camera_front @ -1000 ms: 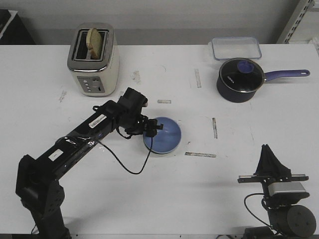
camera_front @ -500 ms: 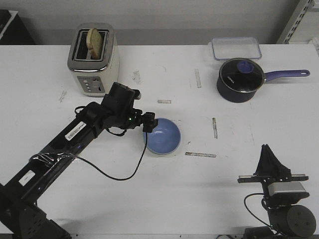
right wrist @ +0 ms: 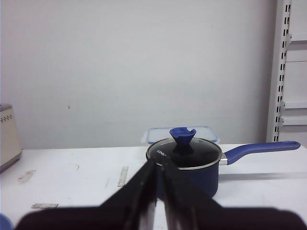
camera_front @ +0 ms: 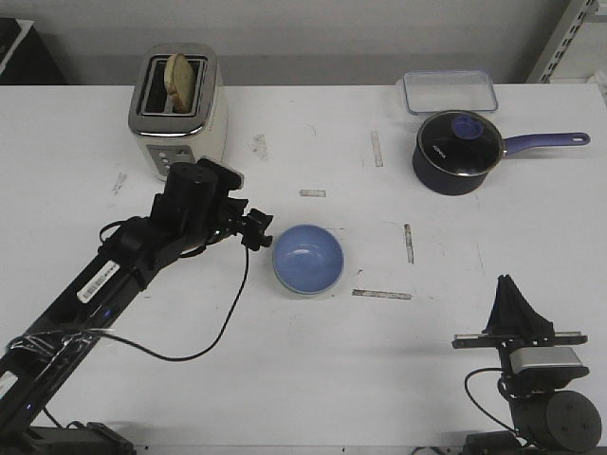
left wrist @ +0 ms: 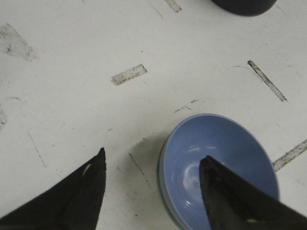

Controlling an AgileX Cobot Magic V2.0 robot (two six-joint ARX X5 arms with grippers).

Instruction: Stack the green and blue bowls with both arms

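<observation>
The light blue bowl (camera_front: 308,258) sits mid-table, nested in the pale green bowl, of which only a thin rim (camera_front: 295,293) shows beneath it. My left gripper (camera_front: 256,228) is open and empty, just left of the bowls and apart from them. In the left wrist view the blue bowl (left wrist: 225,153) lies partly behind one finger (left wrist: 230,201), the green edge (left wrist: 168,215) shows under it, and the gripper (left wrist: 153,157) hangs over the bowl's near rim. My right gripper (camera_front: 512,292) is shut and empty at the front right, shown also in the right wrist view (right wrist: 160,164).
A toaster (camera_front: 178,112) with bread stands at the back left. A dark navy saucepan (camera_front: 458,152) with a lid and long handle stands at the back right, with a clear lidded container (camera_front: 450,92) behind it. Tape marks dot the white table (camera_front: 313,370).
My left gripper was at the blue bowl's left rim; it has let go and drawn back to the left. The bowl now sits level. The right arm has not moved.
</observation>
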